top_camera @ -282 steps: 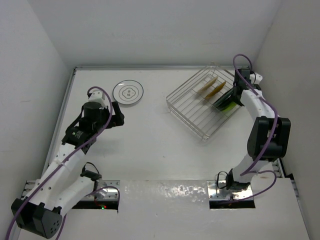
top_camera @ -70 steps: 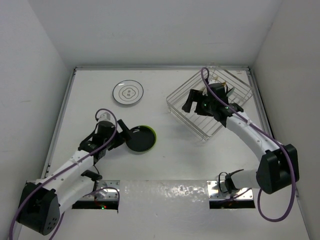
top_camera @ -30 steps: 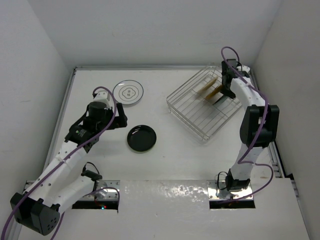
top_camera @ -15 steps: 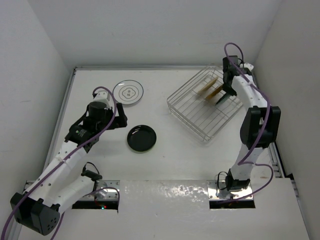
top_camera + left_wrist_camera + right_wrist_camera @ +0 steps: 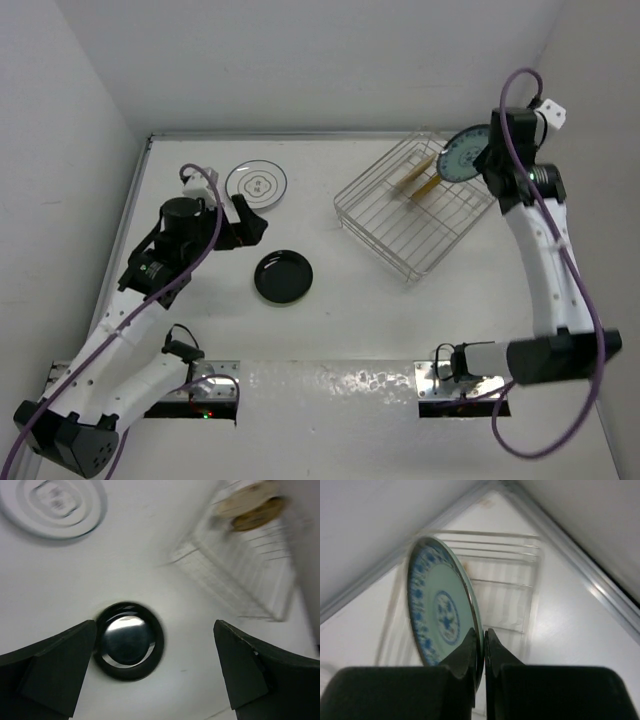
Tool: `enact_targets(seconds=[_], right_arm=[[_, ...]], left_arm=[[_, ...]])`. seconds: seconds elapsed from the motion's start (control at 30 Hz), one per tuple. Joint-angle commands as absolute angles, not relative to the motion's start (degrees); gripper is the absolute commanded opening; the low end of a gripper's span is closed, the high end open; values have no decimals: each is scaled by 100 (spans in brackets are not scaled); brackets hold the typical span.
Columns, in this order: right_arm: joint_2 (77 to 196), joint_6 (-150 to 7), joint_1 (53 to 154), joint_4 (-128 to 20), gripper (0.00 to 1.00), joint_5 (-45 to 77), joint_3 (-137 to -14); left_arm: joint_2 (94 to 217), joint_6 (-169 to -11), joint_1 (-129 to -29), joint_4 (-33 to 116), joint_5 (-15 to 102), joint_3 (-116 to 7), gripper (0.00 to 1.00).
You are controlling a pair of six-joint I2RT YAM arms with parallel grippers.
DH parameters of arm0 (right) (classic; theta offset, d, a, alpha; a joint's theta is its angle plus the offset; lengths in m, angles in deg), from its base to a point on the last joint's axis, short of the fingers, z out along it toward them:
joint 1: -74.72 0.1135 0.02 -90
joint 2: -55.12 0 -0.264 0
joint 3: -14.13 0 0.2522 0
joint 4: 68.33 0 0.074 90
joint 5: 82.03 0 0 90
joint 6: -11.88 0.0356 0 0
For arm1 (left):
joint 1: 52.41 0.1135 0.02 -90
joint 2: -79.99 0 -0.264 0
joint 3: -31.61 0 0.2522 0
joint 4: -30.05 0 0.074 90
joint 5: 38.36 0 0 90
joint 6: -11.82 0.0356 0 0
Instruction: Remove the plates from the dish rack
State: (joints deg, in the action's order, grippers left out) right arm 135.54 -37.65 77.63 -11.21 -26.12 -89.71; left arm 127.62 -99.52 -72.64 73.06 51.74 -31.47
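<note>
holding the teal-blue plate (image 5: 462,153) on edge above the dish rack (image 5: 395,215), the right claw (image 5: 480,640) is clamped on its rim while the left claw (image 5: 155,630) hangs spread wide, empty, over the black plate (image 5: 283,277) on the worktop (image 5: 340,330); next it likely needs carrying left and laying flat.

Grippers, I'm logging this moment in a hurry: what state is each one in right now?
Left gripper: open, holding nothing.
Right gripper: shut on the rim of the blue-patterned plate.
</note>
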Motion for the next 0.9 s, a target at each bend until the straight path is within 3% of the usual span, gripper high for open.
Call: enact_targets(seconds=[0.0,0.1,0.13,0.17,0.2,0.3,0.47,0.6,0.63,0.7,0.77,0.8,0.87], right_arm=[[12380,-4567,8199,-2717,1,-182,-7502],[11938,-4719,8569,-4358,1,1870,-6227],[11823,-4518,8605,-4958,1,3444,-5916],[11822,-3785,8623,-5565,0,4086,-5583],[11822,-3360,8710,-7024,0,4537,-4953],[11866,-2278,8938,-8607,0,4998,-4281],[12059,-2214,9448,-8883,0,4840,-4156],[12340,-1968,9888,-9463,0,4761,-4103],[12393,-1924,9932,-9595,0,4752,-4085],[12577,-1836,10064,-9797,0,4708,-4041],[12674,-1809,10108,-9903,1,4699,-4006],[12744,-1800,10108,-9982,7,4682,-3928],[12763,-1861,10117,-9983,24,4629,-3857]], left_arm=[[12648,-10768,-7280,5504,3307,-3497,100],[12849,-11437,-7280,4516,2661,-3409,100],[13076,-11526,-7288,4478,2633,-3435,100],[13183,-11623,-7280,4486,2676,-3496,100],[13297,-11659,-7280,4547,2702,-3506,100],[13561,-11773,-7280,4365,2791,-3270,100],[13825,-11879,-7280,4003,2694,-2952,90],[14159,-11809,-7280,3985,2615,-2917,64],[14212,-11800,-7288,3985,2597,-2917,50],[14317,-11773,-7280,3968,2536,-2899,33],[14353,-11738,-7280,3941,2518,-2864,6],[14371,-11729,-7280,3994,2536,-2864,0],[14353,-11650,-7280,4273,2842,-2838,0]])
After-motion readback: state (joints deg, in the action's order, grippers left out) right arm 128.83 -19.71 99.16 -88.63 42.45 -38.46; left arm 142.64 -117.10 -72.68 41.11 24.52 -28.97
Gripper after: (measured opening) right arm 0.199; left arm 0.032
